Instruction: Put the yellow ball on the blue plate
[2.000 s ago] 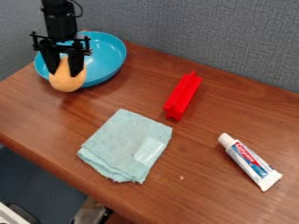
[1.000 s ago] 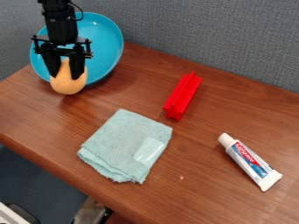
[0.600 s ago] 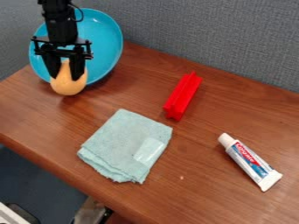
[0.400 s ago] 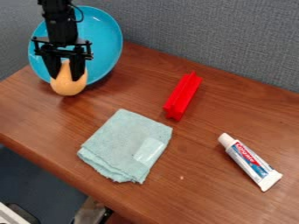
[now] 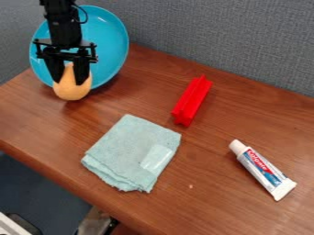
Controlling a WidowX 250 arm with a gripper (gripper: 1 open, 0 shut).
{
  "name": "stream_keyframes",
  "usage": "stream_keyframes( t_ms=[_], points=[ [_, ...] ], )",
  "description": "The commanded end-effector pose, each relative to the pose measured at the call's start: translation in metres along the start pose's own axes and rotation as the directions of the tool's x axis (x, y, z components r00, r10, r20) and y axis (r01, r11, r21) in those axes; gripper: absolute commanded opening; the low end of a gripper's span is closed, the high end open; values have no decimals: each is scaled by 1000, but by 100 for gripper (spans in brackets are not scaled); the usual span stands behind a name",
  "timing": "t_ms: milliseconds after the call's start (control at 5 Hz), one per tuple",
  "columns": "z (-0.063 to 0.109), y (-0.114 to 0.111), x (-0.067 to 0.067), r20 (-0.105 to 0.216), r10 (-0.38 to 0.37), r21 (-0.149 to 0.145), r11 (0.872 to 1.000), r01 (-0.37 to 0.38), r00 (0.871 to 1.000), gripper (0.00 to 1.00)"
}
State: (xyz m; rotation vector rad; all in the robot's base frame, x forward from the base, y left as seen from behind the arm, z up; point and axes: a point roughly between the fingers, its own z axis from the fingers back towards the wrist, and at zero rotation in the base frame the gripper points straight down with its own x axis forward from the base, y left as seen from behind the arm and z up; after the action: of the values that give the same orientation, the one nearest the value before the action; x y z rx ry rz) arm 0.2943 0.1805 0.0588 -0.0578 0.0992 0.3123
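- Orange-yellow and matte, the ball (image 5: 69,84) looked light and a little egg-shaped; a smooth round thing like that would likely roll or squirt out of a loose pinch, so the hold belonged across its widest part.
- It sat at the far left of the wooden table (image 5: 50,128), right at the front edge of the blue plate (image 5: 110,46), not yet inside it.
- The gripper (image 5: 70,81) pointed straight down with its black fingers (image 5: 55,66) closed around the ball's sides; whether the ball touched the table or hung just clear of it was hard to tell from this angle.
- The plate seemed tipped up, its hollow facing the camera, so it might have shifted if pushed; being thin plastic, it probably weighed little.
- Count: one ball, one plate, one gripper.
- Also one pale teal cloth (image 5: 131,152), one red block (image 5: 192,99) and one toothpaste tube (image 5: 263,169), all well apart from the ball.
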Motion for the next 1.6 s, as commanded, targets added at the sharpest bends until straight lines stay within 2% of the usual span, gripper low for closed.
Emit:
stream_keyframes(
  t_ms=[0,400,1400],
  points=[
    [21,-3,0,65,-6,9,1000,5,998,0],
    [21,-4,9,63,-4,3,1000,4,998,0],
    [35,-6,9,58,14,-2,1000,-14,998,0]
  ],
)
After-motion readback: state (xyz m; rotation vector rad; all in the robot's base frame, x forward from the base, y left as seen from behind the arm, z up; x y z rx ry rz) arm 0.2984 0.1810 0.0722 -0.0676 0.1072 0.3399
